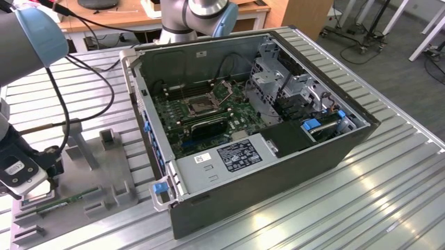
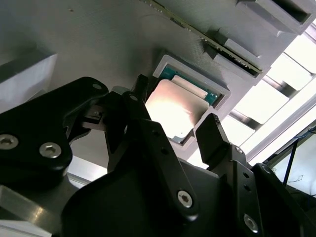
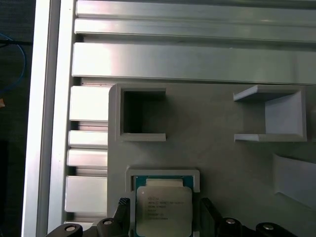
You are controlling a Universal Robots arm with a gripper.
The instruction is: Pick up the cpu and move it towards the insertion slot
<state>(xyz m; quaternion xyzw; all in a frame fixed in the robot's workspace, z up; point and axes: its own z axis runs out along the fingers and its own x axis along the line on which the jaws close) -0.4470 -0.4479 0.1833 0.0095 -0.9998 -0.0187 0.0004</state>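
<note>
ribbed metal table [image 1: 389,172] with an open computer case [image 1: 230,208] and a grey tray [image 1: 104,172] beside it; the claw [image 1: 35,190] hangs over the cpu [image 3: 163,210] in the tray.

the exterior view shows the insertion slot [image 1: 201,102], a square socket on the green board inside the case, well apart from the claw, whose tips are hidden there by the arm. in both wrist views the cpu [image 2: 175,111] lies flat in a square pocket of the tray, and the claw [image 3: 164,205] is part open with a black finger [image 3: 123,212] on each side, holding nothing. small dark print covers the cpu's pale face. a white label [image 1: 236,154] with print sits on the case's silver box. black claw parts hide a cpu corner in the second wrist view.
</note>
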